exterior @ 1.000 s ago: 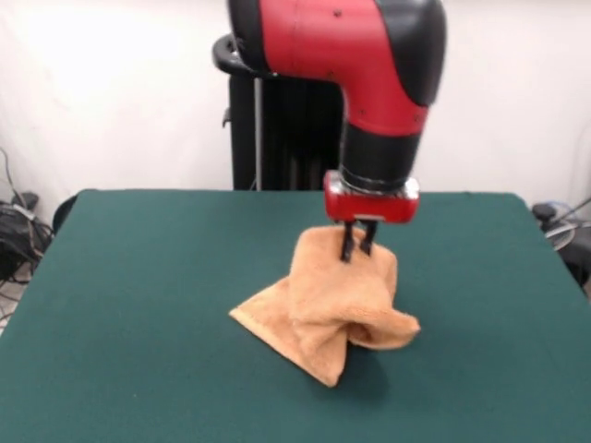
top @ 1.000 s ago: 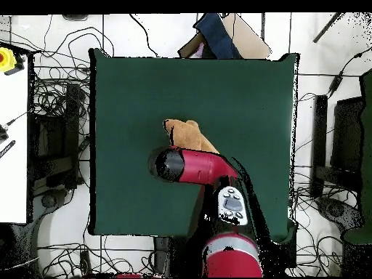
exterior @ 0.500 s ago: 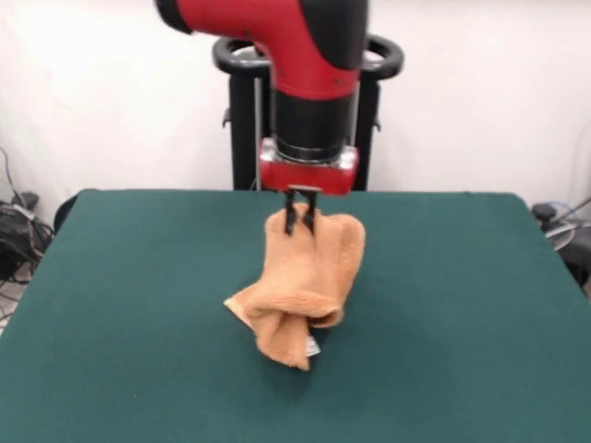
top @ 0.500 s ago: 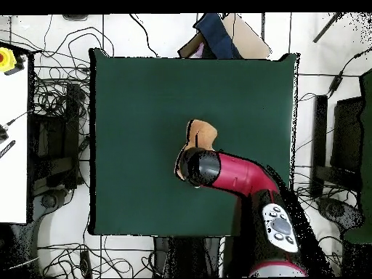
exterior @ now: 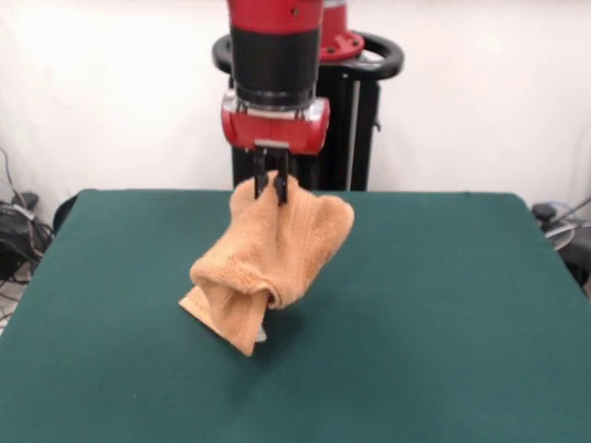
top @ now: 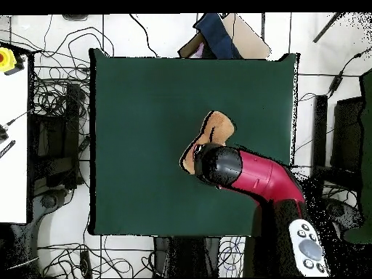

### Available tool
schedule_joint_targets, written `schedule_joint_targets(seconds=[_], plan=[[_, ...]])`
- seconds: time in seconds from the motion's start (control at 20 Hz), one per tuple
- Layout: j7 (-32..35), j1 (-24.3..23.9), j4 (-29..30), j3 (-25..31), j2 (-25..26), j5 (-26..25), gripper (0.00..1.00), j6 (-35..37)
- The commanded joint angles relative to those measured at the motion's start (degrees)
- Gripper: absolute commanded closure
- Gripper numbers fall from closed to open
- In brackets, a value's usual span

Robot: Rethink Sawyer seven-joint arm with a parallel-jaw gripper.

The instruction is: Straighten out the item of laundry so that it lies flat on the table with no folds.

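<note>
- Arm [exterior: 274,41] vertical, wrist pointing straight down over the table [exterior: 462,305].
- Gripper [exterior: 271,187] raised above table surface, fingers pinched together on top fold of towel [exterior: 268,254].

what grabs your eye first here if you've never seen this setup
The red and black arm pointing down over the middle of the table, its gripper shut on the top of the orange-tan towel. The towel hangs bunched and folded, its lowest corner touching or just above the dark green table. From overhead, the arm hides part of the towel, and cables clutter the floor around the table.
</note>
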Motion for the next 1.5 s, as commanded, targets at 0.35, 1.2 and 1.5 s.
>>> schedule_joint_targets(seconds=[0.35,1.2,1.5], plan=[[-4.15,0.95,-0.97,6.38,-8.26,-3.13,1.0,10.91],[7.14,2.67,7.79,9.43,1.84,-2.97,1.0,-13.17],[11.16,7.26,9.88,6.18,-1.54,-1.53,1.0,-12.9]])
